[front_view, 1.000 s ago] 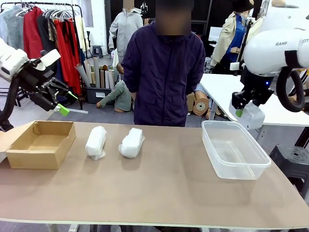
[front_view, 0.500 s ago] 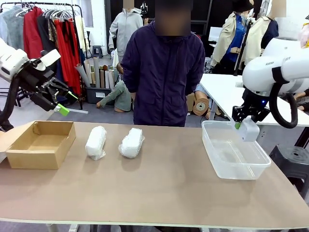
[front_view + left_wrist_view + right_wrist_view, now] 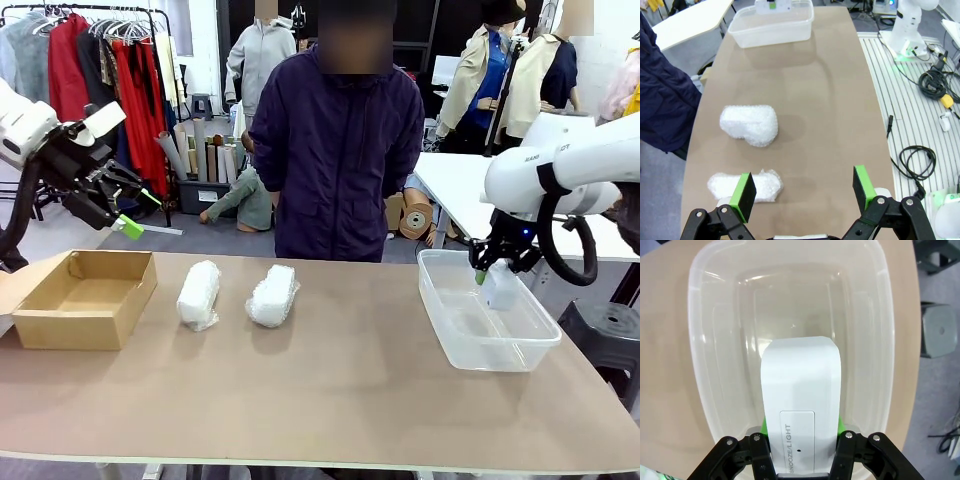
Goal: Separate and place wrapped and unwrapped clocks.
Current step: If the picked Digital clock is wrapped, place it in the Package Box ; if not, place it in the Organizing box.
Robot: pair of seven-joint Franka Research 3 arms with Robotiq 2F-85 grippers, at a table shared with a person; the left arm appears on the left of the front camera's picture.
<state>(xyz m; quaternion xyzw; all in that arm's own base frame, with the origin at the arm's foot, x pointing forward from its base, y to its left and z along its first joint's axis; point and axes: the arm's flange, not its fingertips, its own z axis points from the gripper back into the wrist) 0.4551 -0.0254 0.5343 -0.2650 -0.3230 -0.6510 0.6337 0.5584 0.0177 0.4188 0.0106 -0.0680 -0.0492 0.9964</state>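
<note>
Wrapped clocks (image 3: 198, 294): two on table (image 3: 350, 390); bare clock (image 3: 800, 385): one, in right tool (image 3: 490, 277).

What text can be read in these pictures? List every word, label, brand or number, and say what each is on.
"SNOOZE/LIGHT": on a panel of the bare white clock, held in the right claw above the clear tub; the print runs sideways in the right wrist view.
Small dark lettering on the right arm: too small and blurred to read.
Nothing else legible.
</note>
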